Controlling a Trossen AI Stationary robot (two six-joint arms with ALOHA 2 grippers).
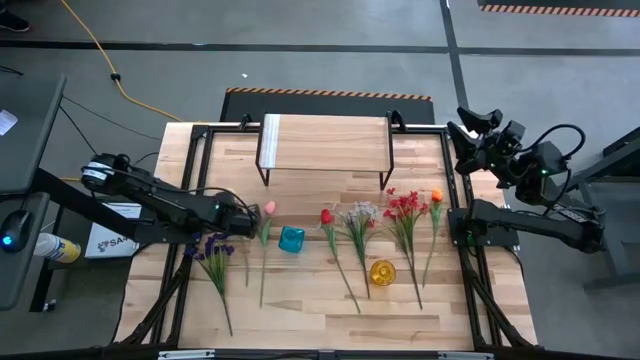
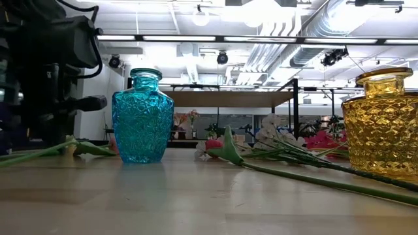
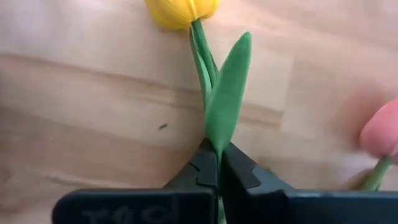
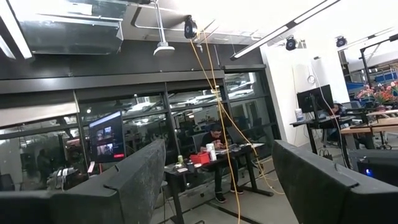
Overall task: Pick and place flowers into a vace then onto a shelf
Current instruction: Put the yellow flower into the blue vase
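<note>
Spanning the bench's far edge, the shelf [image 1: 325,135] stands on its black legs. The right arm waits off the far right corner, the right gripper [image 4: 211,180] spread wide toward the room. The flowers [image 1: 362,232] lie in a row across the bench's middle, beside a blue vase [image 1: 291,239] and a yellow vase [image 1: 382,272]. Near the left edge, the left gripper [image 3: 217,171] is pinched tight on a yellow tulip [image 3: 208,59] — clamping stem and leaf — with a pink tulip [image 3: 380,134] just beside.
</note>
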